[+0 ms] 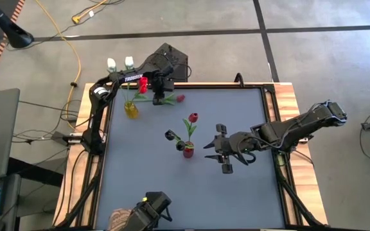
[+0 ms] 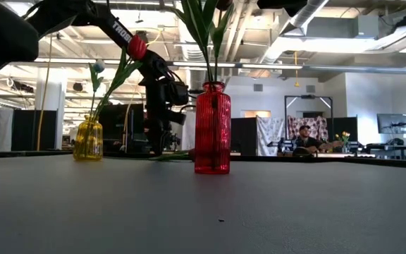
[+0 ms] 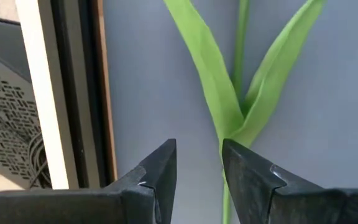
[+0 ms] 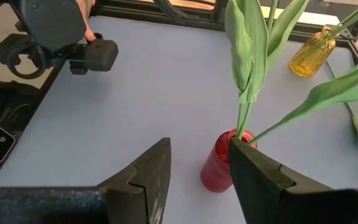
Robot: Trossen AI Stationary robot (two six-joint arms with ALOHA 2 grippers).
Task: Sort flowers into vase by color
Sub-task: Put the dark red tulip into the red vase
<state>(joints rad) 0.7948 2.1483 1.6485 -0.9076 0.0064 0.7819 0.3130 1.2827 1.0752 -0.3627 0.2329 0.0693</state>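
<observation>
A red-headed flower (image 1: 172, 99) lies flat on the grey table near its far edge, its green leaves (image 3: 229, 93) spread on the surface. My left gripper (image 3: 199, 144) points down over its stem, open. The stem runs beside one finger, and nothing sits in the gap. A yellow vase (image 1: 131, 110) to its left holds white flowers (image 1: 119, 63) and a red one (image 1: 142, 83). A red vase (image 1: 188, 151) mid-table holds a red flower (image 1: 193, 117) and two dark ones (image 1: 170, 135). My right gripper (image 1: 211, 151) hangs open just right of the red vase (image 4: 219, 168).
A black box (image 1: 172, 61) stands just beyond the table's far edge, behind my left arm. A camera mount (image 1: 149, 208) sits at the near edge. Wooden rails (image 1: 288, 109) border the table. Beyond the table a person (image 2: 304, 137) sits in the room.
</observation>
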